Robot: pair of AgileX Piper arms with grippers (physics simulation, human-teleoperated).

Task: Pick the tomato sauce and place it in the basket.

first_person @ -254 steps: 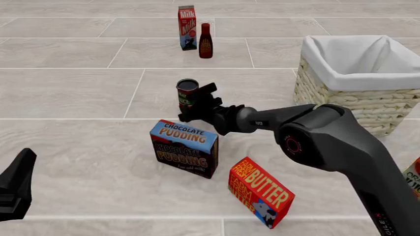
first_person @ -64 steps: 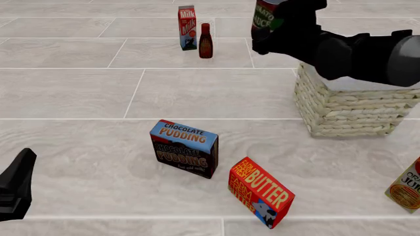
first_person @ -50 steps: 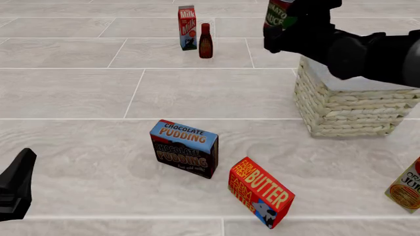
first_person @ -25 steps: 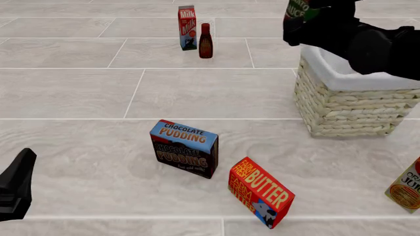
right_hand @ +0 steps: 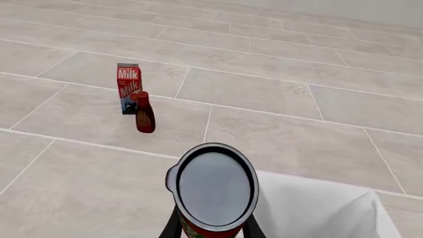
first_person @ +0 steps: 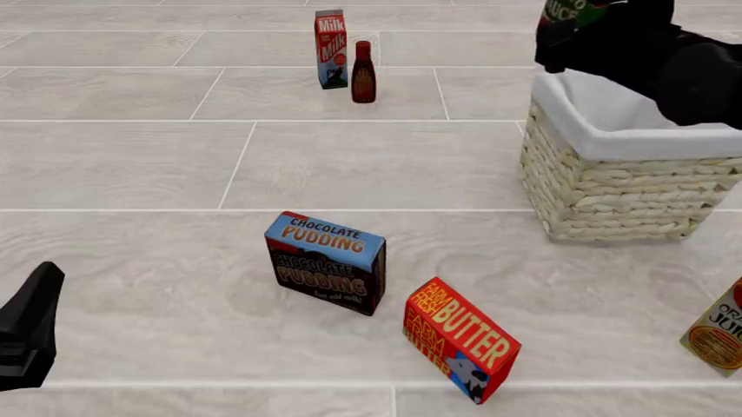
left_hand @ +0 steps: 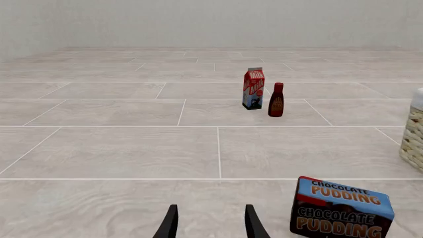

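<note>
While clamped in right tool (right_hand: 210,229), tomato sauce (right_hand: 215,191) upright, seemingly over basket (first_person: 603,187) rim, left tool (left_hand: 210,223) spread.

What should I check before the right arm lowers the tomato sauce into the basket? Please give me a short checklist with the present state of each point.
1. Grip: the right gripper is shut on the tomato sauce: ok.
2. Can is upright, metal top facing the wrist camera: ok.
3. Can is over the basket opening: cannot tell; in the front view it sits at the far-left corner of the rim, partly out of frame.
4. Basket inside is free: only white lining shows, but the can hides part of it: cannot tell.
5. Left gripper is open, low and far from the basket: ok.
6. Milk carton and brown bottle stand apart from the path: ok.
</note>
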